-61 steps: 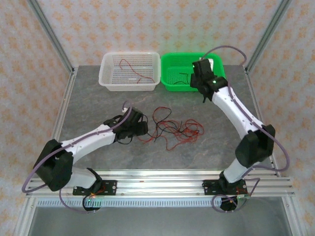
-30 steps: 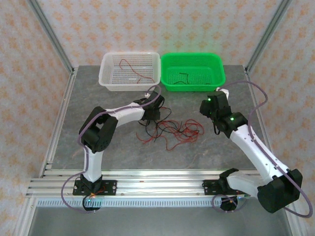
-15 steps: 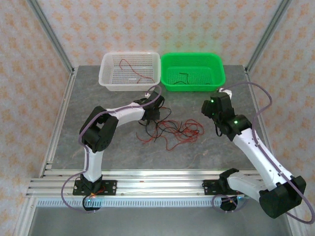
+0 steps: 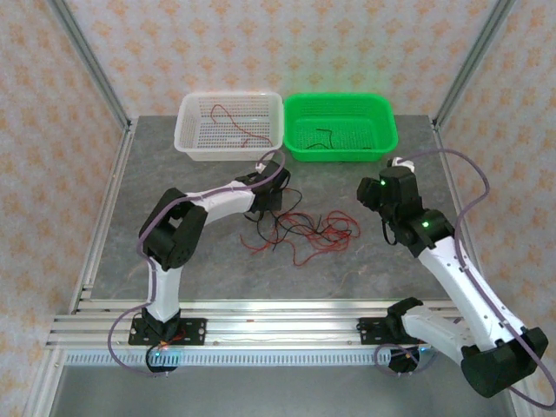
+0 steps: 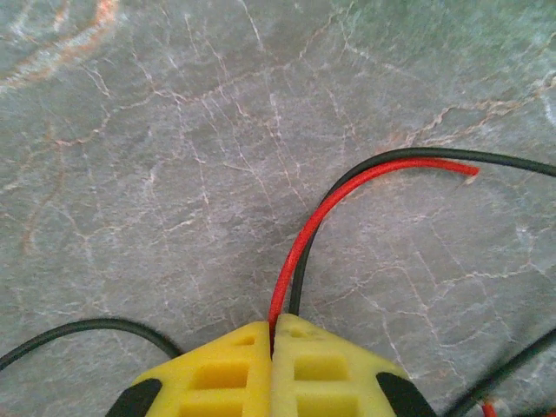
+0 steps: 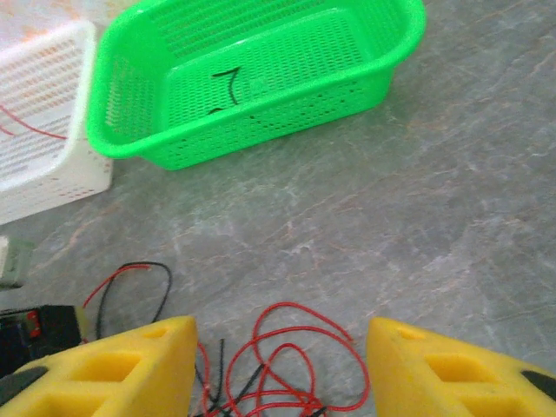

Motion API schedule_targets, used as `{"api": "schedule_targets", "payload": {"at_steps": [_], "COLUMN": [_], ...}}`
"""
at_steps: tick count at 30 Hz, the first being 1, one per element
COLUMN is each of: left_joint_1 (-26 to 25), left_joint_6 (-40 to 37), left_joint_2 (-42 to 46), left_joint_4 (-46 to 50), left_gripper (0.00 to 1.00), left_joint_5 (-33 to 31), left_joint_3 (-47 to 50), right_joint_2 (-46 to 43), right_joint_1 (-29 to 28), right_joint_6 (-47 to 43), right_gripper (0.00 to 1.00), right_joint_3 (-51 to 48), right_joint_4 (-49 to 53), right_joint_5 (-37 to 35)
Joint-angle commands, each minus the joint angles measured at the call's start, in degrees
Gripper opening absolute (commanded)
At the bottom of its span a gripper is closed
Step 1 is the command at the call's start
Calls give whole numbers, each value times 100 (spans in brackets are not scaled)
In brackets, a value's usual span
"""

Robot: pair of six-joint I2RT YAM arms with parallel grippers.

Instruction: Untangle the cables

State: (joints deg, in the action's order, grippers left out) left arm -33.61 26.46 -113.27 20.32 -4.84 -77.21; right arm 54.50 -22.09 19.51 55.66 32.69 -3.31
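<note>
Pinching one thin red wire (image 5: 294, 248) and one thin black wire (image 5: 521, 162) together in the closed left pincer (image 5: 271, 334) at the left end of the wire tangle (image 4: 308, 230), lying crosswise on the grey stone-patterned tabletop (image 4: 200, 269), with the wide-spread right pincer (image 6: 278, 347) hovering near its right end.

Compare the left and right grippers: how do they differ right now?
The left gripper is shut, pinching a red wire with a black wire running alongside it; the right gripper is open and holds nothing. The left gripper sits at the left edge of the tangle; the right gripper is off to the tangle's right side. Both are yellow-tipped.
</note>
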Motion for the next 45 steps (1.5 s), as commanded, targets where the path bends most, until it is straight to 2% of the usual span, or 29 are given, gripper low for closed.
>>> {"api": "schedule_targets", "payload": {"at_steps": [1,6,11,13,19,22,28,37,45], "left_joint_1": [34,-73,-169,-181,-232,-251,-277,-313,-313], "left_joint_6": [-112,-284,-496,-549,-633,-660,-730,-817,-1018], "left_joint_2": [827,1579,2131,2286,2563,2593,2548,2624,2593], "left_joint_4": [174,567,1000,1114,1311,1360,1455,1580,1951], "left_gripper": [0,0,0,0,0,0,0,0,0], "left_joint_5": [-263,-290,-247,-215,-127,-137,-154,-164,-634], "left_joint_3": [-116,-385,-800,-949,-1349,-1547,-2015,-2531,-3460], "right_joint_2": [-183,-221,3,194,1049,1672,2890,4403,4845], "right_joint_1": [-15,-15,-41,-131,-771,-1091,-1487,-1614,-1610], "right_joint_6": [238,725,1640,2043,2787,2835,2779,2567,2584], "right_gripper": [54,53,51,51,53,54,55,53,52], "right_joint_3": [-223,-670,-1407,-1617,-1616,-1303,-513,374,-2], "right_joint_4": [-340,-1159,-2665,-3252,-4435,-4570,-4682,-4473,-4565], "right_joint_5": [655,1697,2661,2764,2260,1949,1765,1193,763]}}
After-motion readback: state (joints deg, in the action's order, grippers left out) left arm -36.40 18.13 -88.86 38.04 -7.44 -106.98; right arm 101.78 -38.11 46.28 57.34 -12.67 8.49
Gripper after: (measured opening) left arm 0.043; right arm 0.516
